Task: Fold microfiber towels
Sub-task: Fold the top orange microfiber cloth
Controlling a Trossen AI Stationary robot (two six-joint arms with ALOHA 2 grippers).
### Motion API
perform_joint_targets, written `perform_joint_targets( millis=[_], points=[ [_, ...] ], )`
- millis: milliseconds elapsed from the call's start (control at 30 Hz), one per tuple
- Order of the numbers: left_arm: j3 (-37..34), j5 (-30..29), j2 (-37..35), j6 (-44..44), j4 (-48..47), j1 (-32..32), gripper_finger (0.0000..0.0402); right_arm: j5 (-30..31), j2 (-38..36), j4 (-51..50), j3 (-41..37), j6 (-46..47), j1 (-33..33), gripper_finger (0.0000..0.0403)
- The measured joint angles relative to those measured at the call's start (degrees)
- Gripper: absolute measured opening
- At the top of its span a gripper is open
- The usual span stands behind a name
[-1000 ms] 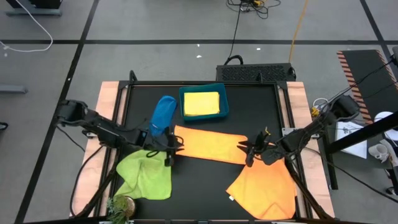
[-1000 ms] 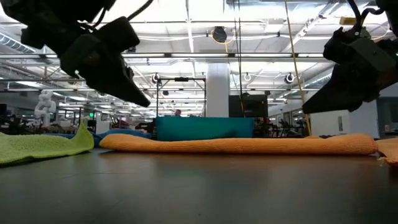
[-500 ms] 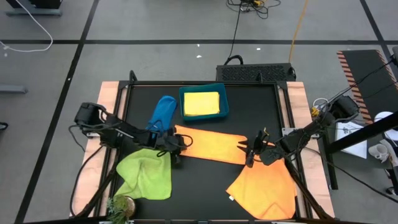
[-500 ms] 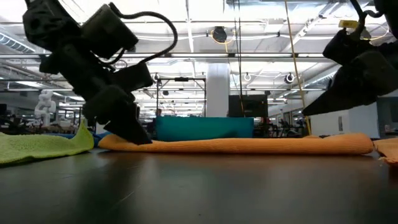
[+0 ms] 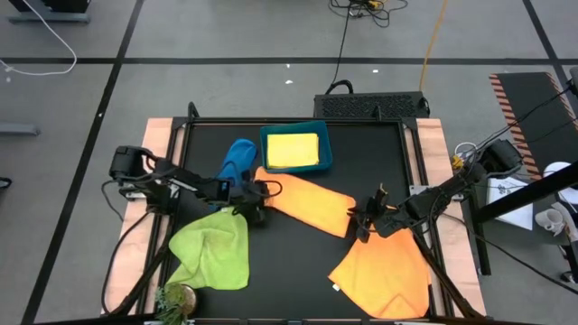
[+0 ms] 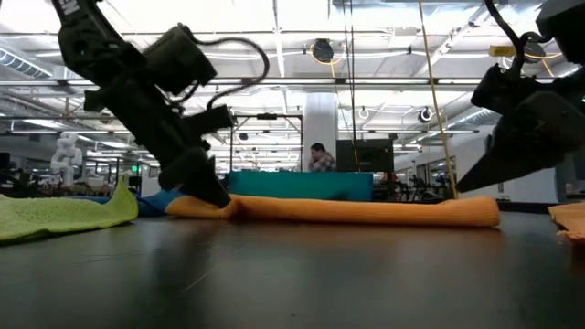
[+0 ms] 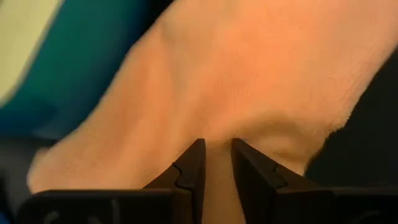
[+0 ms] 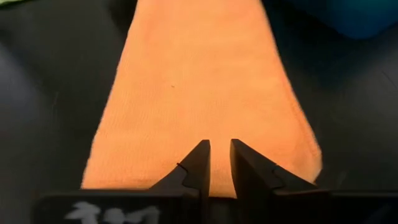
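A folded orange microfiber towel (image 5: 305, 203) lies slanted across the table's middle. My left gripper (image 5: 264, 191) is down on its left end, fingers nearly together. My right gripper (image 5: 355, 219) hovers low at its right end, fingers likewise narrow, with flat cloth (image 8: 199, 81) showing past them. A second orange towel (image 5: 384, 271) lies spread at the near right. A lime green one (image 5: 212, 253) is at the near left. A blue one (image 5: 237, 162) lies crumpled beside the teal bin (image 5: 326, 159). A yellow towel (image 5: 293, 150) rests in the bin. My left gripper pushes on the orange towel's left end (image 7: 261, 134) with its near-shut fingertips (image 6: 218, 196), slanting down from the table's left. The cloth bulges ahead of the tips. The towel stays lying on the table. My right gripper is just over the towel's right end (image 6: 480, 213); I cannot tell whether it touches.
A small potted plant (image 5: 176, 298) stands at the near left corner. The black table top (image 5: 289, 271) lies bare between the green and the spread orange towel. A person (image 6: 320, 157) shows in the room beyond the table.
My left gripper has come down and gone toward the far right onto the orange towel's left end. The towel has turned on the table: its left end has been shoved toward the bin, so it now lies slanted, while its right end has stayed almost in place.
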Motion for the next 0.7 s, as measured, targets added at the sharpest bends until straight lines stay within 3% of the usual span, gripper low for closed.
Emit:
perform_joint_targets(
  millis=[167, 367, 533, 700],
  points=[
    [1.63, -0.65, -2.25, 4.16, 1.28, -3.4, 0.0081, 0.12, -0.02, -0.23, 0.0, -0.73, 0.04, 0.0045],
    [5.9, -0.11, 0.0, 5.37, 9.17, -8.58, 0.0081, 1.93, -0.02, -1.24, -0.09, -2.16, -1.2, 0.0045],
    [13.05, 0.11, 8.11, 5.78, 12.48, -12.73, 0.0081, 1.8, 0.0, -1.65, -2.12, -0.6, -4.32, 0.0045],
    [24.84, 2.53, 19.05, 9.57, 12.36, -14.9, 0.0081, 1.56, -0.02, -1.58, -5.52, 4.39, -6.94, 0.0045]
  ],
)
